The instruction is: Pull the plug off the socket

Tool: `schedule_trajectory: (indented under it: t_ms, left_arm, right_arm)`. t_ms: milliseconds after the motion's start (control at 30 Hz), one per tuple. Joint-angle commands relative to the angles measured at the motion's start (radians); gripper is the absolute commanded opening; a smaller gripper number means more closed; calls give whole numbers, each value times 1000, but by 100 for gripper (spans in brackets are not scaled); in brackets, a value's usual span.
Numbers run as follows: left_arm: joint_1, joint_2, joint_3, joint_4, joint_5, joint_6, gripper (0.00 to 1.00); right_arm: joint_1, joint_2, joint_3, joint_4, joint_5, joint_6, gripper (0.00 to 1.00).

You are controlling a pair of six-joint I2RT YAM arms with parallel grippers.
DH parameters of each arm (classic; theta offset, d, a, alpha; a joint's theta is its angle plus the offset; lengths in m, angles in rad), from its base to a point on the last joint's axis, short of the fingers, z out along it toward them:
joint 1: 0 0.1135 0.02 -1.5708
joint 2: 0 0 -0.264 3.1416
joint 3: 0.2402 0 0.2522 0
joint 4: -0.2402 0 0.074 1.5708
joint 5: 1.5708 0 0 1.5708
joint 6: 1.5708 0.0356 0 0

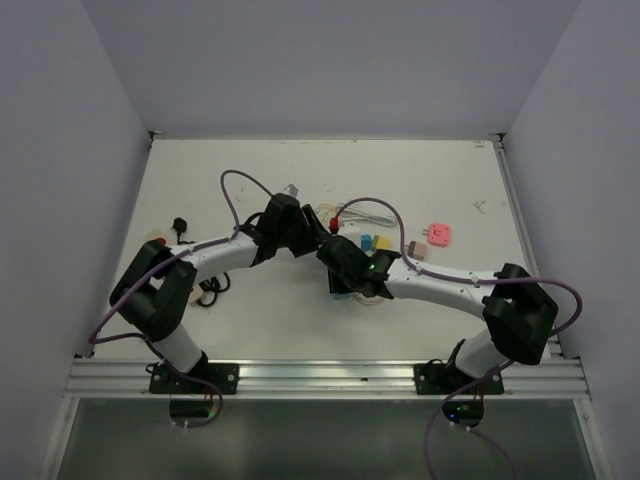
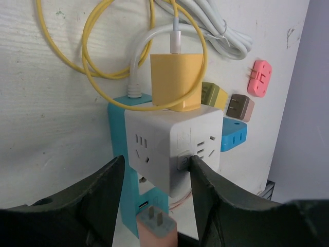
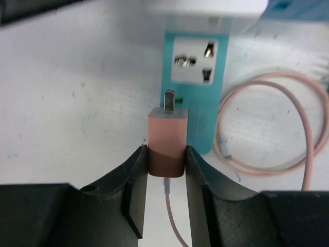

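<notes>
A salmon-pink plug (image 3: 166,141) with two bare prongs sits clamped in my right gripper (image 3: 166,154), its thin pink cable trailing back between the fingers. The prongs are free of any outlet and hang just before the teal power strip (image 3: 198,67). In the left wrist view the same pink plug (image 2: 157,226) shows below the white socket cube (image 2: 169,144). My left gripper (image 2: 154,175) brackets that cube, one finger pressing beside its button. A yellow charger (image 2: 176,82) stays plugged into the cube's top. Both grippers meet mid-table, left gripper (image 1: 320,228), right gripper (image 1: 336,266).
A coiled pink cable (image 3: 267,128) lies right of the teal strip. A yellow cable (image 2: 92,67) and white cable (image 2: 216,25) loop behind the cube. Olive (image 2: 215,95), brown (image 2: 240,107), blue (image 2: 234,135) and pink (image 2: 259,77) adapters lie to the right. A black object (image 1: 180,224) sits far left.
</notes>
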Motion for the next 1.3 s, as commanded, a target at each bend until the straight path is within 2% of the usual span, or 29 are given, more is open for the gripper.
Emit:
schedule_trajectory:
  t_ms: [0,167,300,433,600,733,833,1033,1167,1200,1267]
  left_arm:
    - [28,135,-75,-245,-312,43,56]
    - [27,143,-72,-250,-319,36,55]
    - [28,120,-67,-253,-310,50,56]
    - [27,100,-69,-273,-316,71,58]
    - [28,79,-75,-296,-321,105,59]
    - [30,63,-77,-319,-333,134,60]
    - [36,46,-87,-328,-333,154,60]
    - [50,-6,-103,-351,-335,197,61]
    - [55,-26,-67,-363,-320,229,65]
    - [55,-26,-46,-366,-312,234,66]
    - [56,-27,-21,-370,-284,243,68]
  right_arm:
    - [29,-42,-57,-158,-130,47,0]
    - [27,-131,-88,-175,-111,59,0]
    - [17,-235,-89,-195,-15,53,0]
    - [-58,-364,-101,-224,50,36,0]
    - [-321,-532,-212,-226,34,-28,0]
    - [-537,-595,-285,-203,-2,-87,0]
    - [-669,-591,-331,-148,-53,-113,0]
    - [-908,-537,-416,7,-255,-102,0]
    - [-977,-464,-425,81,-346,-93,0]
    - [-978,-455,-424,87,-360,-94,9]
    - [-1007,-441,-418,90,-363,-98,16]
